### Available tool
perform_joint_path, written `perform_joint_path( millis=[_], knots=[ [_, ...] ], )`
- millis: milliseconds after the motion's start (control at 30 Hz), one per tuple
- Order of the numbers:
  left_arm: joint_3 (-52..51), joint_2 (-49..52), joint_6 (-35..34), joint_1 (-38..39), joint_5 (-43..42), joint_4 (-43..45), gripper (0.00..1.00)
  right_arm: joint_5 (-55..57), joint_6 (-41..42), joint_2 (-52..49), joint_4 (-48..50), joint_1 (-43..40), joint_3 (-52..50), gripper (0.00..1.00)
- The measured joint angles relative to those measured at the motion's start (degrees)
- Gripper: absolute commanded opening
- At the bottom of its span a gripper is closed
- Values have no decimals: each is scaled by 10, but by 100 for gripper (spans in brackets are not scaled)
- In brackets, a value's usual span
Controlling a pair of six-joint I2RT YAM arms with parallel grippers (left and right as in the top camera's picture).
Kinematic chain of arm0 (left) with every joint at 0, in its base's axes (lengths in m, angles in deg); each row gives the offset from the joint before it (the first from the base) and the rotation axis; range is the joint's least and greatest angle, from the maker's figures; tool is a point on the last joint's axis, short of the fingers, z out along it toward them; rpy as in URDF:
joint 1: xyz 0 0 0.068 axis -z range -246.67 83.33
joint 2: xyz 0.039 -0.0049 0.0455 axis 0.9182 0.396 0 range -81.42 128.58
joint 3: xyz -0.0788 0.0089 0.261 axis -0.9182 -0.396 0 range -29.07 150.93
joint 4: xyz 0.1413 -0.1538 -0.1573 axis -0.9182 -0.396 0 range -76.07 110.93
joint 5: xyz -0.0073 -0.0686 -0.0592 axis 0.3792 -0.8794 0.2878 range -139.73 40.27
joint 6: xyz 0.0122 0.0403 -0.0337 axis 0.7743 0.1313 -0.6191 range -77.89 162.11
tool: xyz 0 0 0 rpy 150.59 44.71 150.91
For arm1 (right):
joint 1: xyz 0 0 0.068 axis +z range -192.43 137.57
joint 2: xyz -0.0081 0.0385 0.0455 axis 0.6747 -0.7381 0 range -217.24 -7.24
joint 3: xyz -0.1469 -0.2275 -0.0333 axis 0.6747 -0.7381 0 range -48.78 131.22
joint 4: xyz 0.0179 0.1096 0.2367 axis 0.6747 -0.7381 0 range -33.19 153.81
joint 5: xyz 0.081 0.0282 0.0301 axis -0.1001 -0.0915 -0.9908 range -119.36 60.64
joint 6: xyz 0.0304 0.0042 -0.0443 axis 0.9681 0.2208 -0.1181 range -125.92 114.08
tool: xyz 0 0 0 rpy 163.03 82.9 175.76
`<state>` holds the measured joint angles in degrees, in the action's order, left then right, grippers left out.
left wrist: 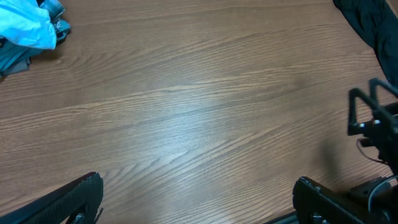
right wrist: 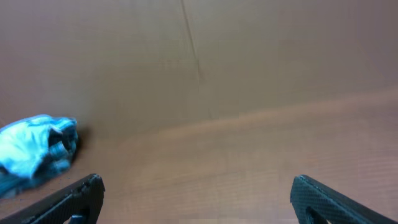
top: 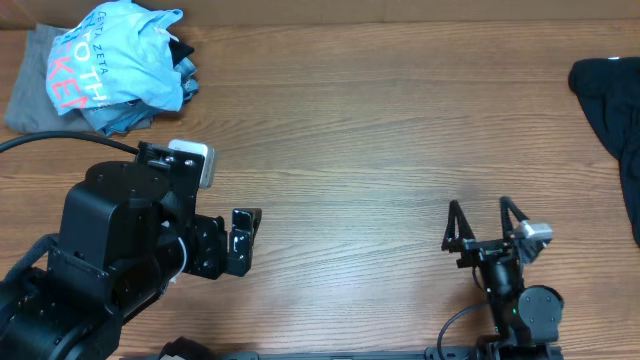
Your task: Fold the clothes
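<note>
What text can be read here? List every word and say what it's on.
"ZETA": small white print on the light blue T-shirt.
"OTH": large white letters on the same shirt, cut off by folds.
"KE": large red letters there, partly hidden.
Wrist views: nothing legible.

The overhead view's right edge cuts off the dark garment point(top: 610, 95). Folds hide part of the lettering point(top: 76, 82) on the light blue T-shirt point(top: 135, 62).
</note>
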<state>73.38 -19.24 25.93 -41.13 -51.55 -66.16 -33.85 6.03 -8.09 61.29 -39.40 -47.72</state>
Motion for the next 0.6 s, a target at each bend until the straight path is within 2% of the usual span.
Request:
perform_joint_path(
  millis=[600],
  knots=[
    [0,0,0,0,0,0,100,0,0,0,-20,0,0,100]
  ],
)
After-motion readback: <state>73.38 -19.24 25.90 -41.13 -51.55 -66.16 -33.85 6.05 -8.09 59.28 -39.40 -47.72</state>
